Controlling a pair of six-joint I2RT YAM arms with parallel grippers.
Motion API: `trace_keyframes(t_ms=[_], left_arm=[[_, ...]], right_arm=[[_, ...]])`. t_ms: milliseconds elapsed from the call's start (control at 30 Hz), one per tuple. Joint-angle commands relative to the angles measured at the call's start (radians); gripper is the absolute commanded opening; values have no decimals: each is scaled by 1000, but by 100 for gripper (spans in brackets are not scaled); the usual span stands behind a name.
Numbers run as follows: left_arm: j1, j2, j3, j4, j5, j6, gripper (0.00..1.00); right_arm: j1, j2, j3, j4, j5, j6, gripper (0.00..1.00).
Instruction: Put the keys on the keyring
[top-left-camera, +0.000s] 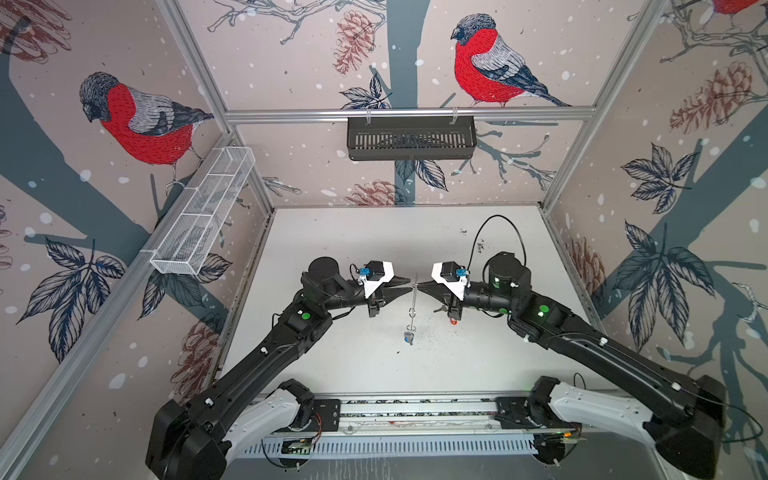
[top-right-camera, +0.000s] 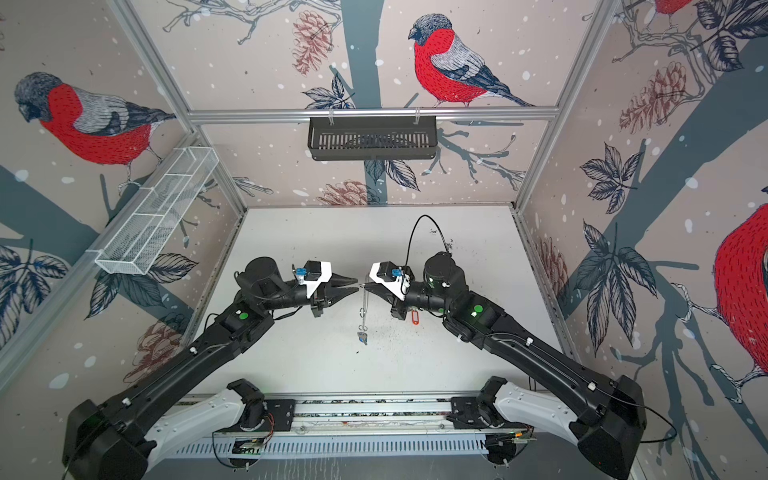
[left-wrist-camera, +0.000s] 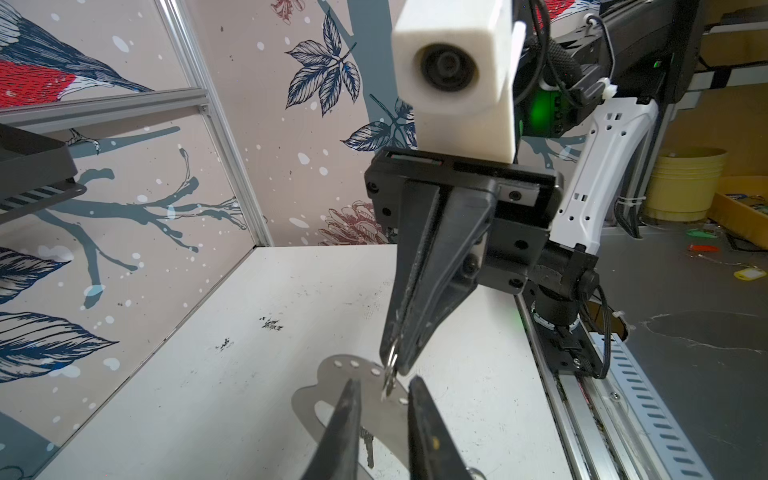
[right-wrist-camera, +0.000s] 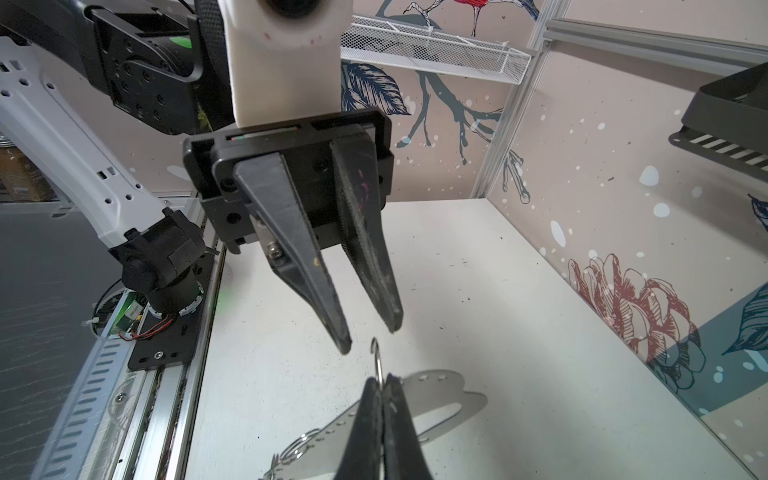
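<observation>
- Between the two gripper tips, above the middle of the table (top-left-camera: 353, 249), hangs one keyring (right-wrist-camera: 440, 388): a grey see-through plate, edge-on in both top views and lifted clear of the surface
- Two key sets: the blue-tagged keys (top-left-camera: 408, 337) dangle from the plate's lower end; the red-tagged keys (top-left-camera: 452, 319) sit under the right arm's wrist, seemingly lying on the table, though they are too small in the top views to be sure
- Two small rings show in the right wrist view: one split ring (right-wrist-camera: 377, 361) at the plate's curved edge and a second ring (right-wrist-camera: 300, 446) further down the plate
- right gripper (top-left-camera: 418, 285): clenched on the split ring, fingers pressed together, carrying the plate
- left gripper (top-left-camera: 410, 285): released, its two fingers apart, tips near the split ring but clear of it in the right wrist view
- Only the wrist views show the plate's flat face, its big slot and its row of small holes; the left wrist view alone shows one silver key (left-wrist-camera: 368, 444) hanging behind the plate
- Only the top views show the coloured tags
- Two baskets: one black basket (top-left-camera: 411, 139) on the back rail, one white mesh basket (top-left-camera: 203, 212) on the left wall
- Only the left wrist view shows one yellow bucket (left-wrist-camera: 681, 183) beyond the table's edge
</observation>
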Motion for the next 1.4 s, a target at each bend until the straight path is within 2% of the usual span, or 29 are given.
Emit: trace_keyframes(t_ms=[0,1000,1067,1167,1367], left_arm=[[-1,3,9,50,28,6,22],[-14,45,49,-26,36,32,12],[-15,47,55,-34,35,35,10],[-15,47,58,-34,34,34,0],[-14,5,13,68,9,-8,0]], right_arm=[[0,6,13,34,-18,12,0],[1,4,19,43,-45,7,0],[1,4,20,41,-45,4,0],[0,6,19,42,-46,2,0],[0,12,7,39,-34,-1,0]])
